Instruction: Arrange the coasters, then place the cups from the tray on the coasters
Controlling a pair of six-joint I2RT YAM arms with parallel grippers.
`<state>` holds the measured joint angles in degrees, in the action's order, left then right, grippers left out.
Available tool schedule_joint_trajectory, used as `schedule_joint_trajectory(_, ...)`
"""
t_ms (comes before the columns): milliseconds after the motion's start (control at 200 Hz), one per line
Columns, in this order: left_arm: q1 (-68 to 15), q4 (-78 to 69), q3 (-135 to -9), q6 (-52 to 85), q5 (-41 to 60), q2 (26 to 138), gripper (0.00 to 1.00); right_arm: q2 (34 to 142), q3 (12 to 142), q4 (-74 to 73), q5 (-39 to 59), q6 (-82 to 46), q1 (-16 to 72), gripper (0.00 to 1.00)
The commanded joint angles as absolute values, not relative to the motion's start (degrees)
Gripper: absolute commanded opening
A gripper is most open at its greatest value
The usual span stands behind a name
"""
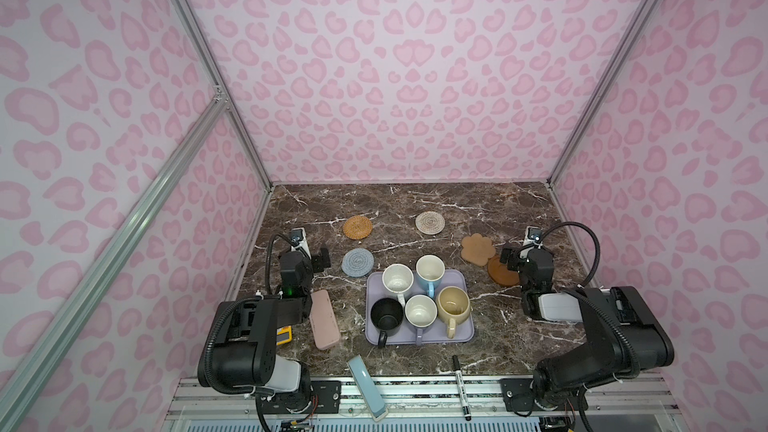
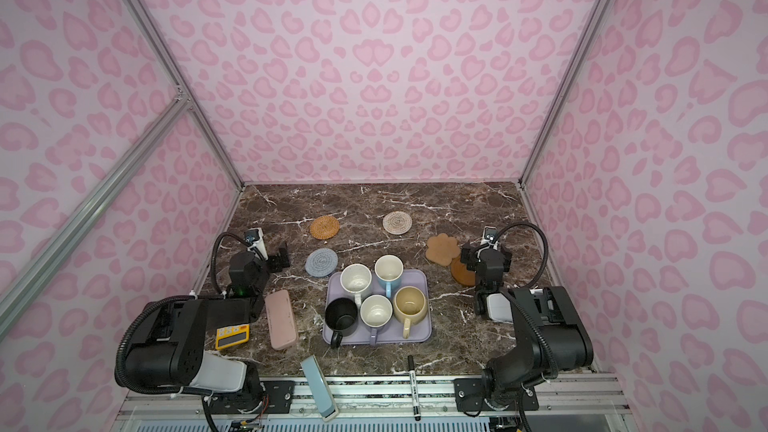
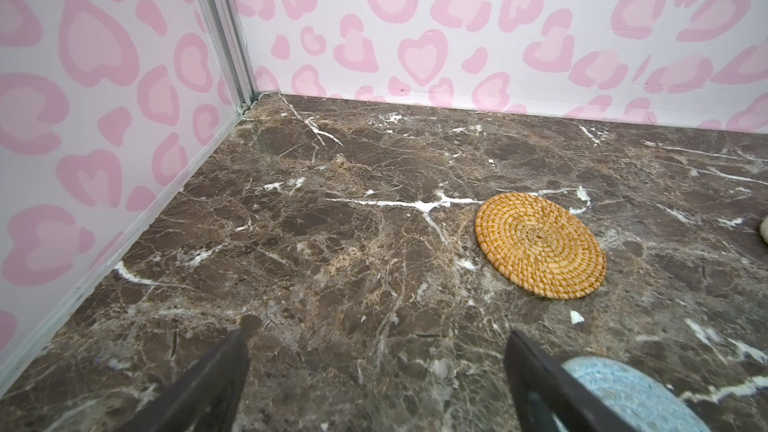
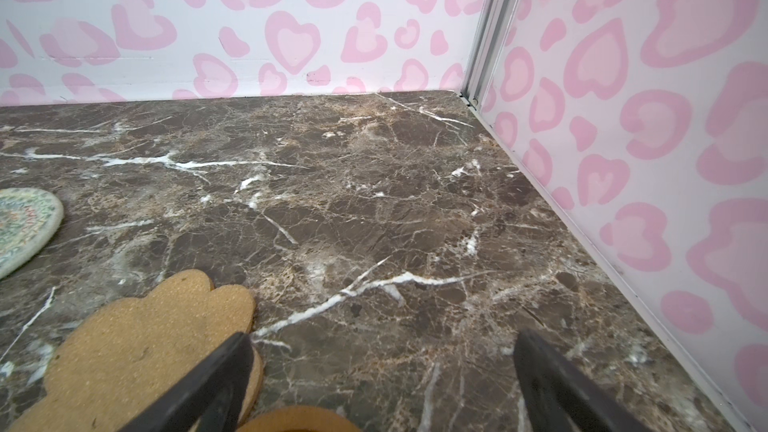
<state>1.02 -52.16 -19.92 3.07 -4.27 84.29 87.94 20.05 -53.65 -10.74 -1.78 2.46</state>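
Five cups stand on the lavender tray (image 1: 459, 281): cream-white (image 1: 397, 278), light blue (image 1: 430, 270), black (image 1: 386, 314), lavender (image 1: 420, 311), pale yellow (image 1: 453, 305). The coasters lie behind it: orange rattan (image 1: 358, 227) (image 3: 540, 245), cream woven (image 1: 429, 222), grey-blue (image 1: 357, 262) (image 3: 631, 396), and a tan paw (image 1: 478, 248) (image 4: 137, 351) touching a brown disc (image 1: 500, 274) (image 4: 297, 419). My left gripper (image 1: 320, 259) (image 3: 376, 334) is open and empty, just left of the grey-blue coaster. My right gripper (image 1: 513, 257) (image 4: 382, 333) is open and empty by the disc's far edge.
A pink oblong case (image 1: 324, 320) and a yellow device (image 1: 284, 335) lie left of the tray. A light blue bar (image 1: 368, 388) and a black marker (image 1: 460, 386) rest at the front edge. Patterned walls close in the left, right and back sides.
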Motion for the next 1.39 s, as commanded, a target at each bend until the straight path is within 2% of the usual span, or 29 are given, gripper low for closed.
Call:
schedule_joint_trajectory(0,1.04,-53.52,-19.81,2.66,-3.78,83.95,0.97,88.06,20.04,-54.19,-11.34,-1.58,2.46,1.0)
schedule_joint_trajectory(475,1.11,-53.45,-19.5,2.89,-4.12,83.11,0.97,86.08,19.93,-54.21,-10.81,-1.5,2.46,1.0)
schedule_joint_trajectory(595,1.1,-50.61,-18.81,3.11,-4.71,77.78,0.97,81.25,21.09,-47.03,-10.53,-1.1,2.46,1.0)
schedule_joint_trajectory(710,0.97,-46.57,-18.5,2.98,-4.28,71.52,0.97,76.27,22.1,-41.74,-5.43,1.3,2.5,1.0)
schedule_joint_trajectory(870,0.86,-32.99,-21.57,5.58,-1.83,60.65,0.97,67.93,28.96,-24.67,-3.52,-1.38,2.77,1.0)
schedule_joint_trajectory(985,0.82,-31.26,-22.26,11.48,3.18,54.11,0.97,62.1,34.59,-11.46,-1.71,-5.09,2.7,1.0)
schedule_joint_trajectory(1065,0.81,-27.31,-24.04,16.25,2.34,51.29,0.97,58.21,35.36,-9.51,0.33,-8.52,2.64,1.0)
schedule_joint_trajectory(1190,0.85,-19.96,-26.72,23.11,-0.95,48.46,0.97,51.55,35.39,-4.07,2.72,-22.81,2.03,1.0)
schedule_joint_trajectory(1280,0.8,-14.65,-27.83,28.44,-3.05,45.58,0.97,47.86,33.21,-7.85,9.95,-22.43,1.93,1.0)
schedule_joint_trajectory(1390,0.8,-12.15,-28.42,31.3,-3.96,43.22,0.97,49.78,37.19,-2.77,14.4,-22.92,2.1,1.0)
